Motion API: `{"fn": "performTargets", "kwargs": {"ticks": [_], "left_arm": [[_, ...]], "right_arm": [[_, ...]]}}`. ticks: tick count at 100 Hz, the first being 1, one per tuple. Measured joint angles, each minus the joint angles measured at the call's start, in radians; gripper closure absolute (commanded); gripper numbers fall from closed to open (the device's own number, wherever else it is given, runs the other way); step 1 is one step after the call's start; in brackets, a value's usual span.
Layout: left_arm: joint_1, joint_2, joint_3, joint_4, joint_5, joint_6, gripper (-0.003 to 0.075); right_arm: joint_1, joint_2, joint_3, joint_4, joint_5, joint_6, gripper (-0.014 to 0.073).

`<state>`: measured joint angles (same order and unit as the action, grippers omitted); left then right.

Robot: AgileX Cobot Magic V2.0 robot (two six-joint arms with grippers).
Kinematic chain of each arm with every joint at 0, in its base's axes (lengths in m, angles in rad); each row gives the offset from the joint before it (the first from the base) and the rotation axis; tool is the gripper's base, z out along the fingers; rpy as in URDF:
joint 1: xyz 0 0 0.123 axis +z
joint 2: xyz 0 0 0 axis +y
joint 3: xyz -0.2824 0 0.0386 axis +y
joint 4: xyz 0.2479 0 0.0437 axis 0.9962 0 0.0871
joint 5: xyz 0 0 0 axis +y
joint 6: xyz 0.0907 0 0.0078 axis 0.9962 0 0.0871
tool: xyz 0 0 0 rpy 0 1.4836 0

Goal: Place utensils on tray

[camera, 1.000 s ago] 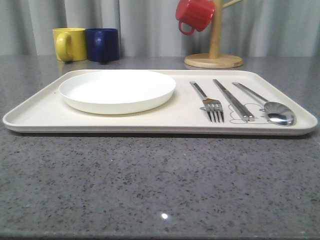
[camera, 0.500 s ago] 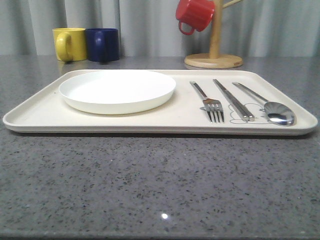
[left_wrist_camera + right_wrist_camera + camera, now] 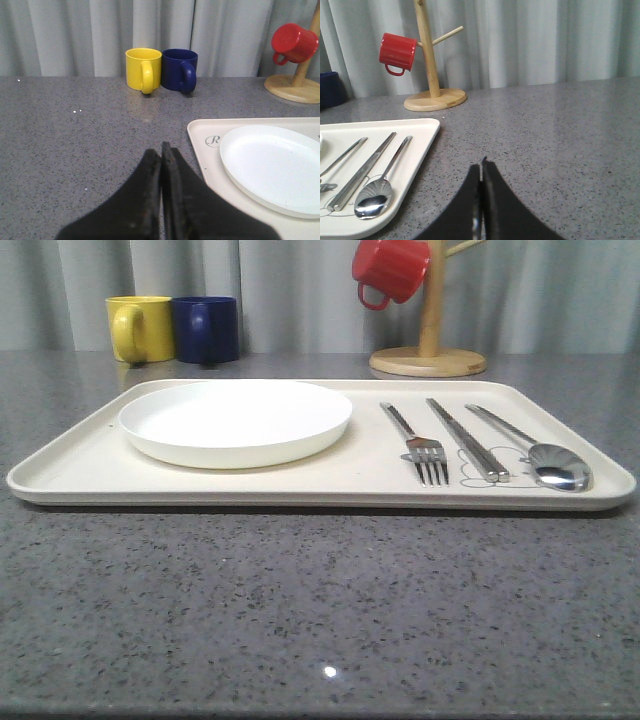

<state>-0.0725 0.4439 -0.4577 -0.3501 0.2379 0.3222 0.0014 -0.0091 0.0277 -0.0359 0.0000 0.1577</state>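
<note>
Table point(image 3: 320, 610): grey speckled stone top, carrying everything in the scene.
Tray point(image 3: 80, 472): large cream rectangle with a low rim, lying flat mid-table; it holds the plate on its left part and three utensils on its right part. The left wrist view shows an "R" in script at its corner, which the front view does not show.
Plate point(image 3: 235, 420): round, shallow, white, nothing in it.
Mug tree point(image 3: 430, 335): wooden stand behind the tray, a red mug point(image 3: 391, 269) hanging from a peg.
Yellow mug point(image 3: 140, 328) and blue mug point(image 3: 205, 328): side by side, touching, behind the tray's left end.
Chopstick pair point(image 3: 466, 438): flat, between fork point(image 3: 415, 442) and spoon point(image 3: 530, 448), all roughly parallel.
Left gripper point(image 3: 161, 150): fingers pressed together, holding nothing, over bare table just beside the tray.
Right gripper point(image 3: 481, 167): fingers closed together, holding nothing, over bare table near the tray's right edge.
</note>
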Motion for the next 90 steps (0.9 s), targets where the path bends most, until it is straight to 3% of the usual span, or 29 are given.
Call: {"fn": "performTargets", "kwargs": {"ticks": [15, 39, 90], "left_arm": [[0.0, -0.045, 0.055, 0.087, -0.043, -0.025, 0.0738], [0.0, -0.18, 0.18, 0.365, -0.085, -0.282, 0.0738], [0.0, -0.446, 0.453, 0.419, -0.15, -0.322, 0.0738]], "right_arm": [[0.0, 0.0, 0.0, 0.0, 0.0, 0.0, 0.0662], [0.0, 0.0, 0.0, 0.0, 0.0, 0.0, 0.0662], [0.0, 0.0, 0.0, 0.0, 0.0, 0.0, 0.0662]]}}
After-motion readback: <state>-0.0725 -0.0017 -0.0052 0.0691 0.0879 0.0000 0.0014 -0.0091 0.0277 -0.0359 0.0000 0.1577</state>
